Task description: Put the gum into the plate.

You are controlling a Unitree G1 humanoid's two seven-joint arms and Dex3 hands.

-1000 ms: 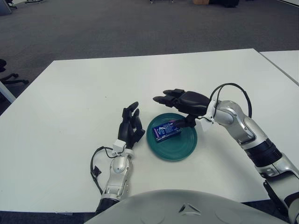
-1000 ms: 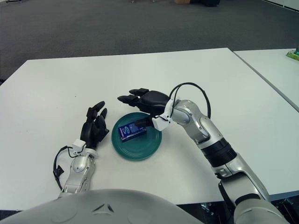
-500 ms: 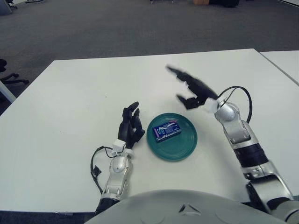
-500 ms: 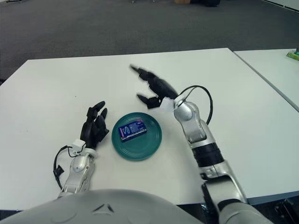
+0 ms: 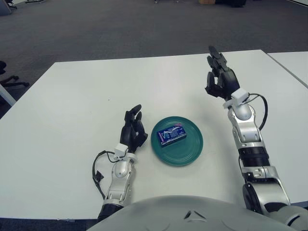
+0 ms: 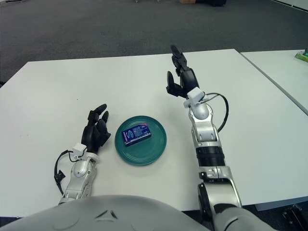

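A blue gum pack (image 5: 172, 135) lies flat in the teal plate (image 5: 190, 149) on the white table, toward the plate's left half. My right hand (image 5: 219, 77) is raised well above the table, behind and to the right of the plate, fingers spread and empty. My left hand (image 5: 133, 128) is held low above the table just left of the plate, fingers relaxed and open, holding nothing. The same scene shows in the right eye view, with the gum pack (image 6: 135, 134) in the plate (image 6: 156, 147).
The white table (image 5: 77, 101) stretches wide on all sides. A second white table (image 5: 293, 62) stands at the right, across a narrow gap. Grey carpet floor lies beyond the far edge.
My right hand has pulled away from over the plate, swinging up and to the right, empty. The gum pack stays in the plate. My left hand has barely moved.
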